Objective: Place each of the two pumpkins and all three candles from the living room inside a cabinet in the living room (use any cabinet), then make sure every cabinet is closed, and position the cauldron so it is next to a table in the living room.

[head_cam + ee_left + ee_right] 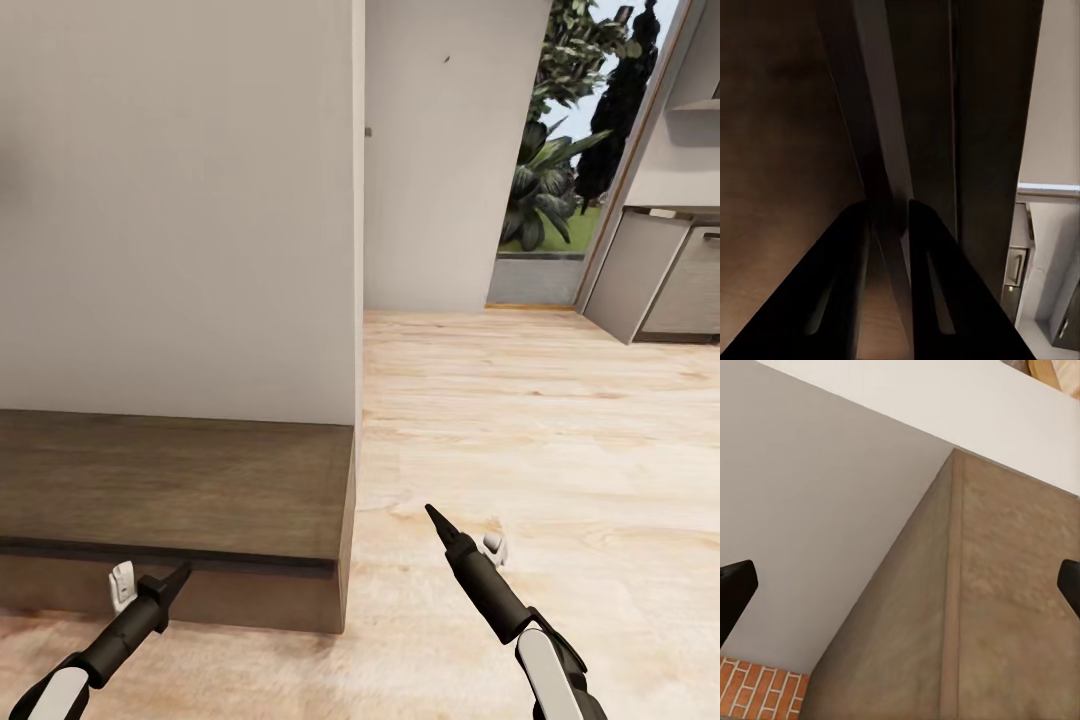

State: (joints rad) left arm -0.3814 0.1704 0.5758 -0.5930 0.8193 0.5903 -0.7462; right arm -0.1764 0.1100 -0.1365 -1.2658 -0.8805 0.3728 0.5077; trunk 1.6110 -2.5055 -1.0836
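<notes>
The long, low dark brown cabinet [170, 480] stands against the pale wall at the lower left, its fronts closed and its top bare. My left gripper [183, 573] is shut, its tip right at the dark front lip of the cabinet top. Up close in the left wrist view, the left gripper [889, 217] has its fingers [844, 285] almost together against the dark wood [772, 150]. My right gripper [432, 512] hovers over the floor to the right of the cabinet's end. Its fingertips [735, 585] stand wide apart, open and holding nothing. Pumpkins, candles, cauldron and table are out of view.
A wall corner [358, 300] rises just behind the cabinet's right end. Light wood floor [520, 430] stretches to the right toward an open doorway with plants [560, 150]. Grey kitchen units [670, 280] stand at the far right.
</notes>
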